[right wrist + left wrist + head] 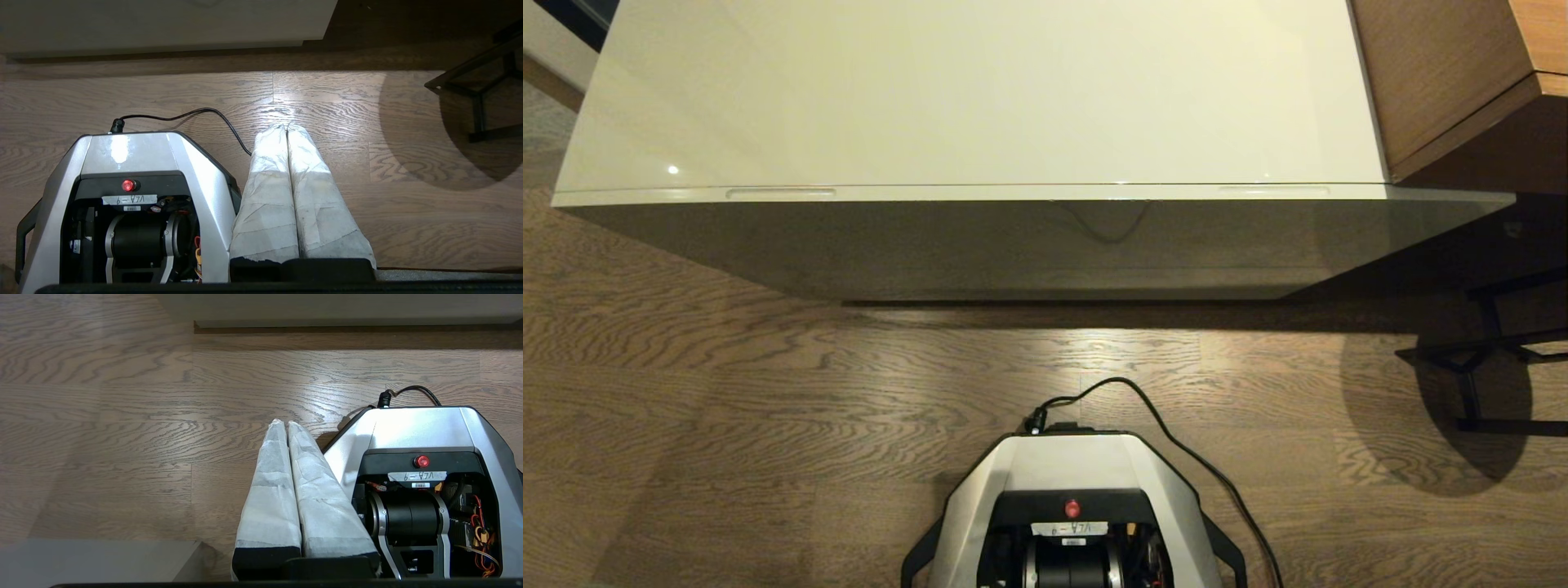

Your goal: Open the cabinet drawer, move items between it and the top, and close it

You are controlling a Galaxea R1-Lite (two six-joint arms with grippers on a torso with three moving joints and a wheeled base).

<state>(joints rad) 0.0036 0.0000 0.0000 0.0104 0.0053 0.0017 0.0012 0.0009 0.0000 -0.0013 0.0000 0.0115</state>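
Glossy cabinet top [980, 90] sat bare, drawer [1029, 193] flush, wood floor [727, 392] ahead of both grippers. Wrist views alone showed left gripper [286, 424] and right gripper [286, 127] clenched, empty.

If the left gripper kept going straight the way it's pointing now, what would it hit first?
Most likely the wooden floor. The shut left gripper points down at bare boards beside the robot's base, nothing in between; depth is unclear.

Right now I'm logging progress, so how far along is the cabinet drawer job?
Nothing looks done: the cabinet drawer is shut, flush under the top, which shows no items. Nothing is in hand: the left pincer and right pincer are shut, empty, and hang over the floor beside the robot's base. Opening, moving items and closing all remain.
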